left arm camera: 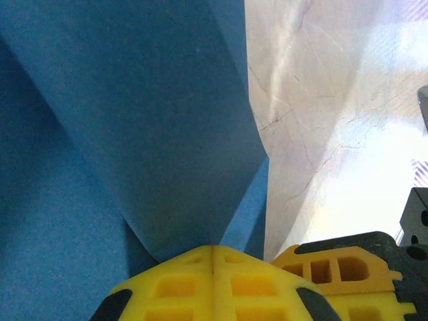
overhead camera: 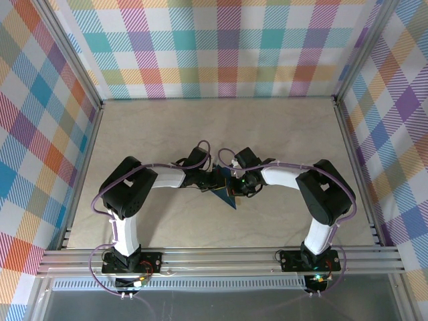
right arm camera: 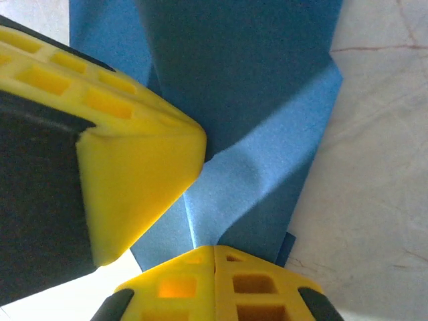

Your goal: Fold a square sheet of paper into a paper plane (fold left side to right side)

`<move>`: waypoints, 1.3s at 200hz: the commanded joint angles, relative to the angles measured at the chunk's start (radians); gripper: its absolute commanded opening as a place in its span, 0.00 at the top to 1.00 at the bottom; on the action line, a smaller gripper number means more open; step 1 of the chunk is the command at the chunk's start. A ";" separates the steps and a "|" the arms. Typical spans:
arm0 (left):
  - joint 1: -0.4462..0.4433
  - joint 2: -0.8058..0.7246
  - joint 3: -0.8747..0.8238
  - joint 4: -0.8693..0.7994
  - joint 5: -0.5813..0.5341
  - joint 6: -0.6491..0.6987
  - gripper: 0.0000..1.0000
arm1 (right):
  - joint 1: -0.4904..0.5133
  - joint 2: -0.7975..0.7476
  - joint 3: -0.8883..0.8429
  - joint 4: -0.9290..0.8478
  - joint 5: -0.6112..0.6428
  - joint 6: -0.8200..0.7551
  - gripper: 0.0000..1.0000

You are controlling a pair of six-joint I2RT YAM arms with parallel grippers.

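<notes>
The white-and-black left arm (overhead camera: 130, 194) and right arm (overhead camera: 321, 194) reach inward, so the two sets of jaws meet nose to nose over the middle of the pale, marble-patterned tabletop (overhead camera: 267, 134). Between them is the dark-blue folded paper sheet (overhead camera: 228, 198), a creased, pointed shape whose tip pokes out just beyond the jaws on the side nearer the arm bases. The left jaws are clenched. Their yellow ribbed fingertips (left arm camera: 180, 287) are pressed together along a thin seam, and the sheet (left arm camera: 134, 120) rises straight out of that seam and fans away in two sloping panels with a crease between. Just right of the left jaws a yellow fingertip of the right jaws (left arm camera: 328, 267) sits close alongside, with bare tabletop beyond it. The right jaws are likewise clenched on the sheet. Their yellow fingertips (right arm camera: 254, 284) are closed tight, with the blue paper (right arm camera: 254, 87) pinched at the seam and spreading ahead of them in rumpled folds. A finger of the left jaws (right arm camera: 134, 174) lies across the paper just ahead and to the left of the right jaws, touching it.
</notes>
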 commanded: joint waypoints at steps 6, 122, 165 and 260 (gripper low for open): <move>-0.011 0.015 0.026 -0.061 -0.038 0.011 1.00 | 0.023 0.113 -0.060 -0.138 0.154 -0.034 1.00; 0.063 0.049 0.088 -0.180 -0.120 0.093 1.00 | 0.024 0.110 -0.063 -0.175 0.171 -0.044 1.00; 0.117 0.077 0.118 -0.207 -0.131 0.135 1.00 | 0.024 0.116 -0.071 -0.169 0.165 -0.041 1.00; 0.234 0.134 0.206 -0.237 -0.126 0.199 1.00 | 0.024 0.113 -0.076 -0.171 0.147 -0.041 1.00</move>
